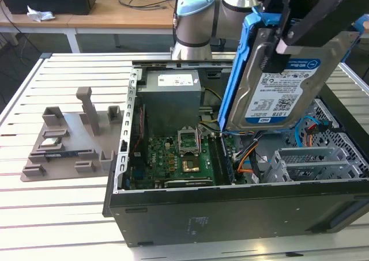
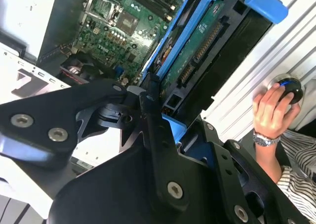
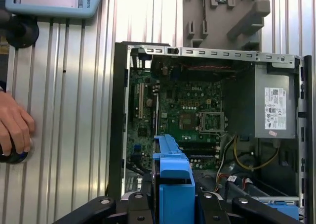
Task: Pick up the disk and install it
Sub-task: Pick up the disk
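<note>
Counter (image 1: 57, 215): slatted, carries the open case.
Case (image 1: 230, 212): lies on its side with the lid off, so its inside faces up.
Disk (image 1: 282, 97): held on edge, tilted, above the case interior and touching nothing there.
Tool (image 1: 281, 42): clamped on the disk's upper end, probably to leave the lower end free.

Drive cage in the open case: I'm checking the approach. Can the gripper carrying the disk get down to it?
Probably yes: the disk, clamped in the gripper, hangs over the open case near the drive cage, seemingly nothing between; cables lie beside it.
</note>
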